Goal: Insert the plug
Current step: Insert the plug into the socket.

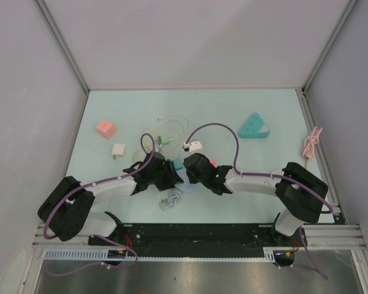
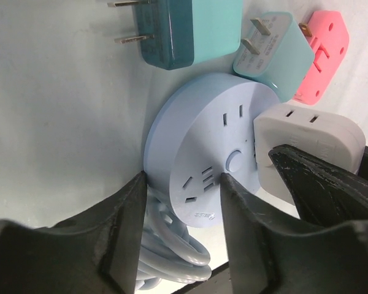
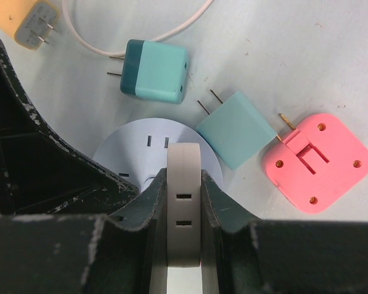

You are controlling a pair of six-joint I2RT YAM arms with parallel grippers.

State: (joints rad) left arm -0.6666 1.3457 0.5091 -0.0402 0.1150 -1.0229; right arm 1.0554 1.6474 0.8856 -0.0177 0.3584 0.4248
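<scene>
Left fingers (image 2: 181, 177): loosely astride the rim of the round blue socket (image 2: 202, 141), one on its face and one at its side wall. I'm using them as a brace.
Right fingers (image 3: 184, 174): clamped on the grey plug (image 3: 184, 214), which stands on edge between them.
Plug position: right over the socket's face, towards its rim. All of this sits by the middle of the table's (image 3: 294, 49) near edge.
Prongs: hidden from me, so I can't tell if they've met the slots.
Done: plug grasped, socket steadied, the two brought together.
Left: line up, press home, let go.
Clutter: two teal chargers (image 3: 154, 70) and a pink adapter (image 3: 313, 162) lie just beyond the socket.
</scene>
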